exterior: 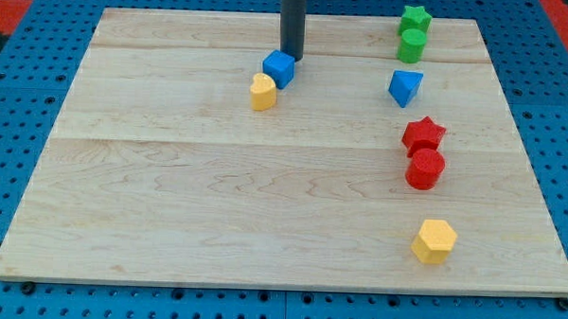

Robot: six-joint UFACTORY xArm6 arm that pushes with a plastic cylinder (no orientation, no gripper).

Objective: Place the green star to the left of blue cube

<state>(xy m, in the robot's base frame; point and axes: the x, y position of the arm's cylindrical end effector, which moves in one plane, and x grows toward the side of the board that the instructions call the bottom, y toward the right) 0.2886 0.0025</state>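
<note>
1. The worktop [168,231] was a pale wooden board lying on a blue pegboard.
2. My tip [291,58] stood near the view's top, just above and to the right of the blue cube [279,68], close enough that contact could not be ruled in or out.
3. The arm ended in a plain dark rod, so the end effector had no jaws to spread or press together, and it pinched nothing.
4. A yellow block [263,91] sat touching the blue cube at its lower left.
5. The green star [416,19] lay at the view's top right, well apart from the blue cube and my tip.
6. A green cylinder [411,46] sat directly below the star, touching it.
7. A blue triangular block [406,87] lay below the cylinder.
8. Farther down the right side, a red star [423,134] touched a red cylinder [425,169] beneath it.
9. A yellow hexagonal block [435,241] rested alone near the view's bottom right.
</note>
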